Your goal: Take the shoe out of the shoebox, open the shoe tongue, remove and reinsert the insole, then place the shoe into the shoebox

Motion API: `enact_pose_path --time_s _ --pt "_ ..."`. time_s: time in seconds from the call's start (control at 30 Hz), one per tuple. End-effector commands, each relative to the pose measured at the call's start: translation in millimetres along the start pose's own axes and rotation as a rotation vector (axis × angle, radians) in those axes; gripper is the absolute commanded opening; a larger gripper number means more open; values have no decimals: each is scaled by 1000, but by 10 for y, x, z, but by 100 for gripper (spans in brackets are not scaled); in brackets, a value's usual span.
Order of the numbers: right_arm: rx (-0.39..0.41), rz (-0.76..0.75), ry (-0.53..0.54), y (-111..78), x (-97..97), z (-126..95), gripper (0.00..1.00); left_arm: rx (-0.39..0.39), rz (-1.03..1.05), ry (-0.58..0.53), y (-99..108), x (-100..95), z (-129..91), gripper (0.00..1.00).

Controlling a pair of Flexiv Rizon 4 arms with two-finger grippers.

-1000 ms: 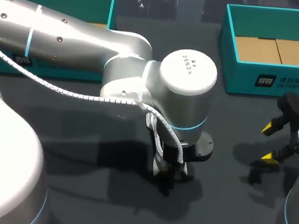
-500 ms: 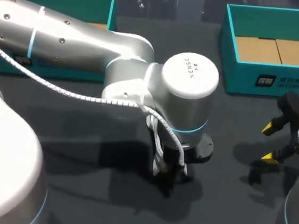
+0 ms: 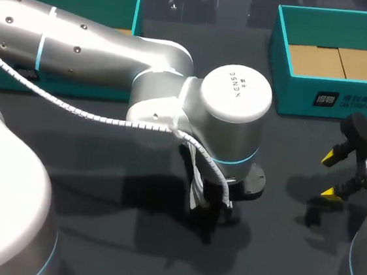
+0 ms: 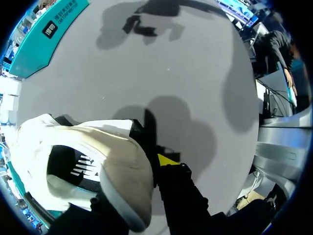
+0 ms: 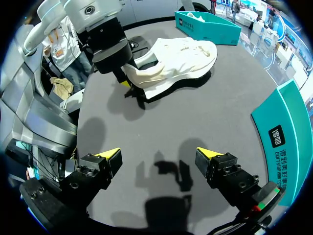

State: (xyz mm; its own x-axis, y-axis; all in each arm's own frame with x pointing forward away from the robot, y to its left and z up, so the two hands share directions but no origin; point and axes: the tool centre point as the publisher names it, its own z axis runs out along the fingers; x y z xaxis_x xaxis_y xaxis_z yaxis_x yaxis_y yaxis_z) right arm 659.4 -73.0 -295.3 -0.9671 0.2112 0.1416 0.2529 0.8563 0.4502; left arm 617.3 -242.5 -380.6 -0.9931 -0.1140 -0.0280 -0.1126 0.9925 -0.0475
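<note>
The left gripper (image 5: 128, 81) is clamped on the heel of a white shoe (image 5: 178, 56), which rests on the dark table (image 5: 195, 117), toe pointing away from its fingers. The right gripper (image 5: 157, 154) hangs wide open, with a teal shoebox (image 5: 288, 127) just beside it and the shoe well ahead.

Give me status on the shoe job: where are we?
Done: the shoe is out of the shoebox, lying on the table. In hand: left gripper at its heel; right gripper apart, jaws open. Left: returning it to the shoebox; whether the middle steps happened, I cannot tell.
</note>
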Motion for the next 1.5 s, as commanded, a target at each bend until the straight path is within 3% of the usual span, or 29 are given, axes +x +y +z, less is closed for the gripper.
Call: enact_pose_path --time_s 0.03,0.2,0.47,0.6,0.77,0.87,1.5 --pt "2 1 -2 0 12 1 100 10 26 14 116 -115 -327 0" --pt "2 1 -2 0 12 1 100 51 51 35 232 -345 -739 0" --pt "2 1 -2 0 12 1 100 50 146 80 424 -731 -1481 0" --pt "2 1 -2 0 12 1 100 -7 174 76 506 -967 -1804 0" --pt "2 1 -2 0 12 1 100 15 161 67 688 -1267 -2200 0" --pt "2 1 -2 0 12 1 100 23 180 124 759 -1471 -2425 0" --pt "2 1 -2 0 12 1 100 23 183 140 756 -1481 -2436 0"
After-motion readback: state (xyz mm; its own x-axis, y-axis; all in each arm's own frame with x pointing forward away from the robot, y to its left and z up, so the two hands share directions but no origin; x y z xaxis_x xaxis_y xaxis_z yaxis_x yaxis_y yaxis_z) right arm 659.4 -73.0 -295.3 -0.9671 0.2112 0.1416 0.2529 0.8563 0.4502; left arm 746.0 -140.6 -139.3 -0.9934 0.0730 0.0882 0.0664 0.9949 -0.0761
